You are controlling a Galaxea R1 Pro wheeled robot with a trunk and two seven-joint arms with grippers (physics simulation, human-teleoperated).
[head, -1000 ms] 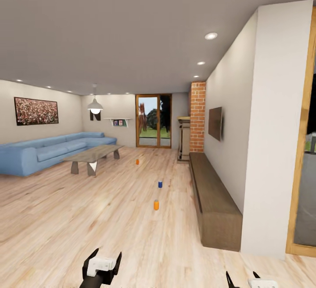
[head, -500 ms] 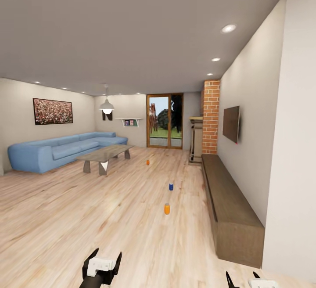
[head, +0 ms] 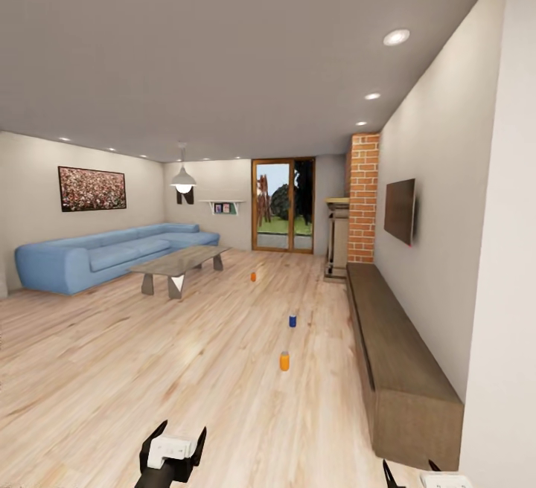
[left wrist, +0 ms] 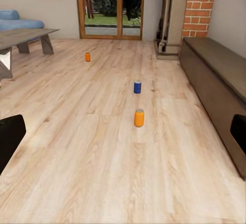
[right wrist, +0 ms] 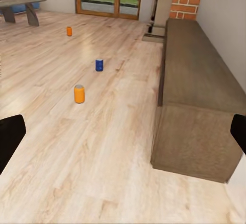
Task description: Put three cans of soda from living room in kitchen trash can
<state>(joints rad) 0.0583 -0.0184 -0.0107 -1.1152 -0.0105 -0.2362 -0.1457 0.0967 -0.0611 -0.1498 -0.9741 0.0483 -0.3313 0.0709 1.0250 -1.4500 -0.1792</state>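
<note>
Both grippers' jaws are gaping wide, empty; nearest orange soda can (head: pixel 284 361), blue can (head: pixel 292 320), far orange can (head: pixel 253 277) are standing upright on wooden floor (head: pixel 149 369) beside bench (head: pixel 394 354).

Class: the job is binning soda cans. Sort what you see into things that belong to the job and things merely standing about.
Belongs to the job:
near orange can
blue can
far orange can

Standing about:
blue sofa
coffee table
long bench
brick column
</note>
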